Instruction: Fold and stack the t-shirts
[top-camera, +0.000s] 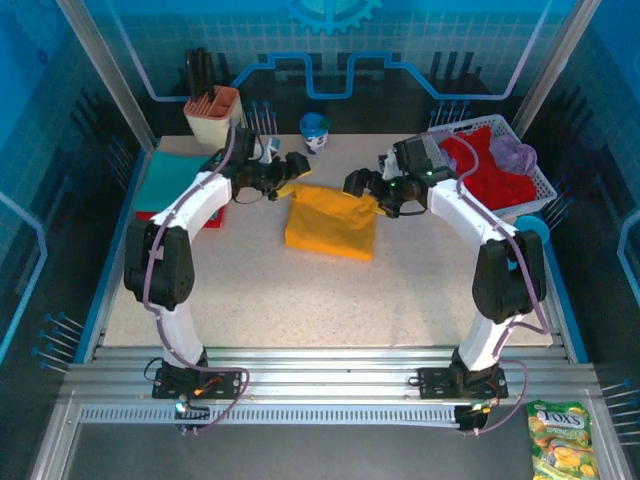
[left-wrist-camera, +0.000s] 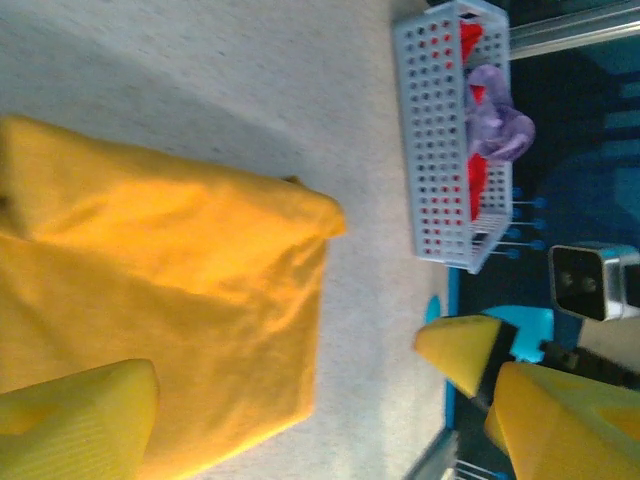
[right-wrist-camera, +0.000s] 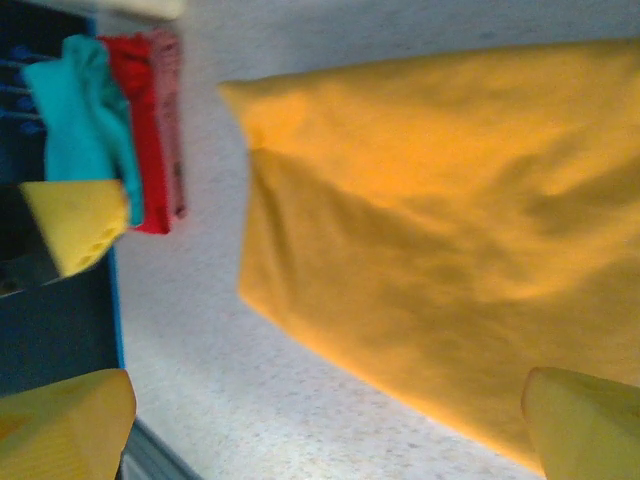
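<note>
The mustard-yellow t-shirt (top-camera: 332, 226) lay folded flat near the middle of the table (top-camera: 330, 305), a little toward the far side. It formed a nearly square packet, slightly wider across than deep. Its long axis ran left to right and was skewed a little, the right end sitting nearer the arm bases than the left. In the wrist views one folded layer lay over another, with soft, uneven edges and one corner bunched to a point. The left gripper (top-camera: 292, 172) hung at the packet's far left corner and the right gripper (top-camera: 358, 184) at its far right corner. Each had its jaws spread wide with nothing clamped between them, and their yellow fingers (left-wrist-camera: 75, 420) (right-wrist-camera: 585, 420) stood far apart above the cloth. Bare tabletop ran broad from the shirt's near edge to the table's near rim, with narrower bare strips on either side. Well apart to the left, at the table's left edge, sat a folded stack with the teal t-shirt (top-camera: 175, 178) on top and the red folded t-shirt (top-camera: 212, 216) beneath; the left arm crossed over its corner. At the far right corner stood the white mesh basket (top-camera: 540, 190), holding the red t-shirt in the basket (top-camera: 490, 178) and the lavender t-shirt (top-camera: 515, 153). Along the far edge stood a beige cup (top-camera: 213, 118) of dark tools and a small blue-and-white cup (top-camera: 315, 131). A snack bag (top-camera: 560, 440) lay off the table at the near right.
</note>
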